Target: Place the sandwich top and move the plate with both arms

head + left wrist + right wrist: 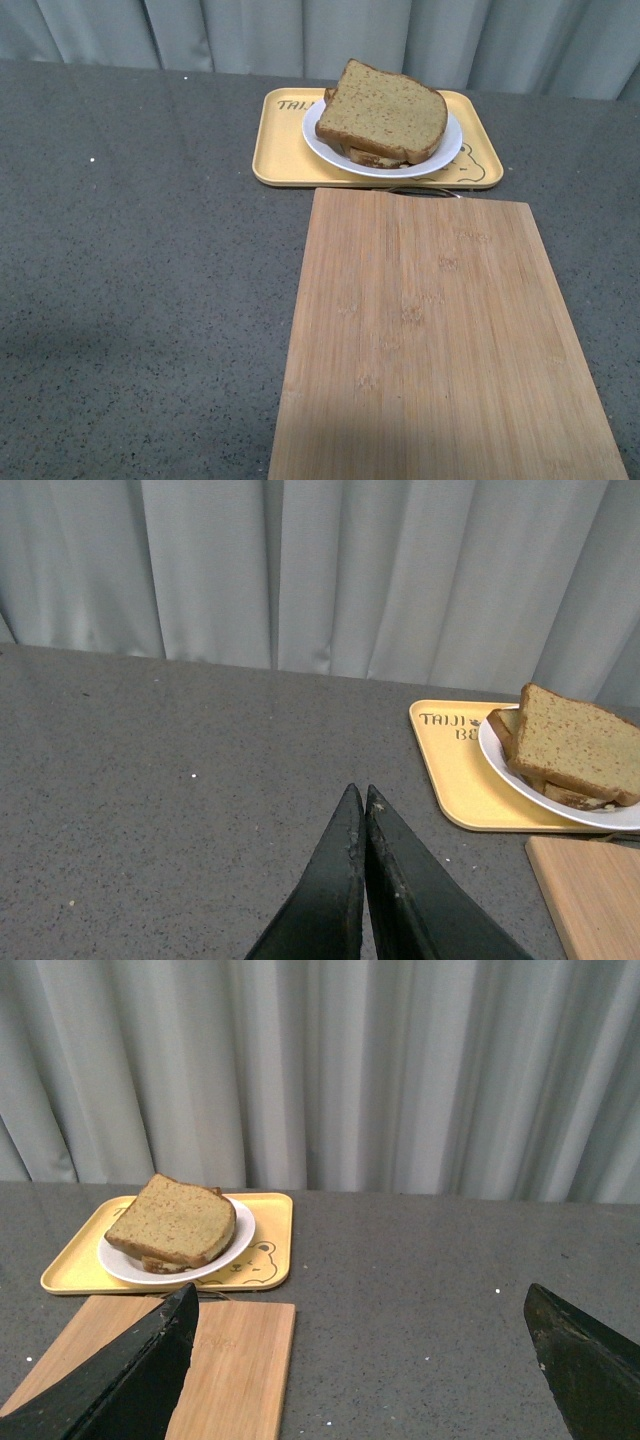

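The tan-brown wholemeal sandwich top [388,110] already lay on the stack on the round white plate [325,148], upper centre on the yellow tray [275,150]. Left gripper [358,798] was clenched, right gripper [360,1305] spread wide. Moving the plate seemingly remained, needing both rims grasped.

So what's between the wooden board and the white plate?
Only the near rim of the yellow tray, which the plate sits on. The front view shows the wooden board reaching right up to that tray edge.

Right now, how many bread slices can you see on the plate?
2 visible. The sandwich top lies uppermost on the plate; a lower slice peeks out beneath its near edge. The top may hide more slices or filling.
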### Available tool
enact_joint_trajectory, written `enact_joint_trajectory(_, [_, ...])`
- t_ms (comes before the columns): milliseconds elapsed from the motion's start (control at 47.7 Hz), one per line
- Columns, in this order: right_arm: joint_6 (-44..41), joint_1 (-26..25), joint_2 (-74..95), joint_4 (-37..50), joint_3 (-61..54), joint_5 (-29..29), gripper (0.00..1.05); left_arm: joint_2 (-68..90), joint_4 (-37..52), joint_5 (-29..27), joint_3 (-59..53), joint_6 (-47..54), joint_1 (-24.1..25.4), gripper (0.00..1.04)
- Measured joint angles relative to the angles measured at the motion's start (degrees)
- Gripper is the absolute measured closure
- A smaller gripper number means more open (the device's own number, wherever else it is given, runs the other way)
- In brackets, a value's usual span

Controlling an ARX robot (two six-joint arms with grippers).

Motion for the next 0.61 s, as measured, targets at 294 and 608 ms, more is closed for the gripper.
enact_joint_trajectory(294, [0.0,0.0,0.0,0.0,0.0,0.0,0.09,-14.86,-10.14,6.27,-4.81,0.22,5.49,1.01])
enact_joint_trajectory(608, [0.0,0.0,0.0,-0.02,0.0,0.0,0.09,-30.77,-23.43,6.88,-6.54,0.24,6.91,1.01])
